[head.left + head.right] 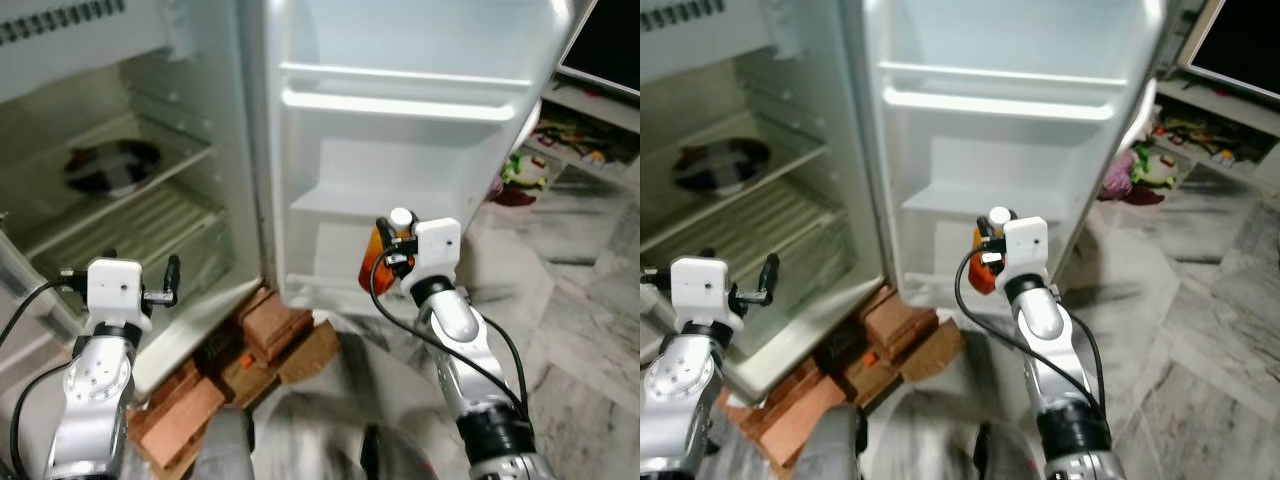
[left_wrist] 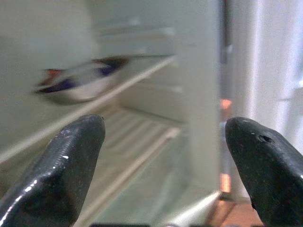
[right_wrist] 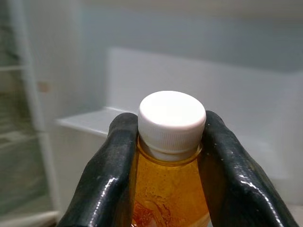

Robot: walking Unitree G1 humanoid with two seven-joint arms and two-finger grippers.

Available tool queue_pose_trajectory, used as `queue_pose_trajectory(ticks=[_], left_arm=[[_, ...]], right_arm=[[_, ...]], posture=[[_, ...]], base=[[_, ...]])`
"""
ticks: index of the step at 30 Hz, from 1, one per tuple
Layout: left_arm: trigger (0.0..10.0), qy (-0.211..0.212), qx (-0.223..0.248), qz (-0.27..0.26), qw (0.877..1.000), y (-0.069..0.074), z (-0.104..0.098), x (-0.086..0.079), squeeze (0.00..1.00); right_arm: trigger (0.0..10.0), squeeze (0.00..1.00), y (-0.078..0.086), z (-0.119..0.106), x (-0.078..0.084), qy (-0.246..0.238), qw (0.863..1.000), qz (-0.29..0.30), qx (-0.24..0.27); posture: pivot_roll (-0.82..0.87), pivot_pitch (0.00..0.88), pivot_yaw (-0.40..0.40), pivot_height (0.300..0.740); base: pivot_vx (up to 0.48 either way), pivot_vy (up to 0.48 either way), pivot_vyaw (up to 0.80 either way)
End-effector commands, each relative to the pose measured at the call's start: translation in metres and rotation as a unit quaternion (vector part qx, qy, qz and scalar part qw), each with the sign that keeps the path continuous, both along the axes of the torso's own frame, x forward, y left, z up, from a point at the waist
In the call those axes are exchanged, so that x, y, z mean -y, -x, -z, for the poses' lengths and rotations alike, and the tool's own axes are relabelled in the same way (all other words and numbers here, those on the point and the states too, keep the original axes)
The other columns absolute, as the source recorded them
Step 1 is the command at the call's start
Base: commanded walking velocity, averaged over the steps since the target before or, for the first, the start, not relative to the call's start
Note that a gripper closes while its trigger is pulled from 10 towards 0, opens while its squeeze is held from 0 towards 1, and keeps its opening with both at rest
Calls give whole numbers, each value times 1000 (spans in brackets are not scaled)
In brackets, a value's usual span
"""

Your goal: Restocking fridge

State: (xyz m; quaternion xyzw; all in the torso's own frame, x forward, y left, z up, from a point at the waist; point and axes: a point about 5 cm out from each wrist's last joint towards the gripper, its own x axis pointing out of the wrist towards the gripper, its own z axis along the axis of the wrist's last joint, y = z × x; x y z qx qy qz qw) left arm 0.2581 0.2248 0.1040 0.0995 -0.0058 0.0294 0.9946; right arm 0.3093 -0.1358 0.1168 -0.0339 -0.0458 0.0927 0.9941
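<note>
Right end effector (image 1: 396, 243) is clamping my orange bottle (image 3: 170, 189) at the neck before the open fridge door's bare shelves (image 1: 400, 105); nothing's stocked there yet. Left end effector (image 2: 165, 165) is hanging open.

1. Two silver metal arms, jointed, rounded segments with small screw holes on the left one.
2. White boxy wrist camera housing on each arm, one small dark dot on each face.
3. Black cables loop along both forearms (thicker loop on the right).
4. Glossy black rubbery left gripper (image 2: 165, 161) fingers, rounded tips; right gripper (image 3: 168, 137) alike.
</note>
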Motion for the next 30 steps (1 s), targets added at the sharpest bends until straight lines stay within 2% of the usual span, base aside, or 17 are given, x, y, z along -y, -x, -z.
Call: queue_pose_trajectory(ticks=[1, 11, 22, 30], left_arm=[[10000, -4, -2, 6, 1000, 1, 0, 0, 0], [10000, -2, -6, 11, 1000, -1, 2, 3, 0], [10000, 3, -8, 12, 1000, -2, 2, 5, 0], [10000, -4, -11, -3, 1000, 8, -1, -2, 0]], right_arm=[[10000, 0, -2, -6, 2, 0, 1000, 5, 14], [10000, 0, -3, -3, 3, 3, 1000, 11, 7], [10000, 0, -3, -1, 1, -3, 1000, 1, 1], [10000, 0, 0, 10, -12, -18, 998, -46, -35]], posture=[[98, 43, -43, 631], [95, 37, -41, 631], [100, 36, -46, 631], [131, 73, -63, 631]], base=[[446, 0, 0], [382, 0, 0], [0, 0, 0], [0, 0, 0]])
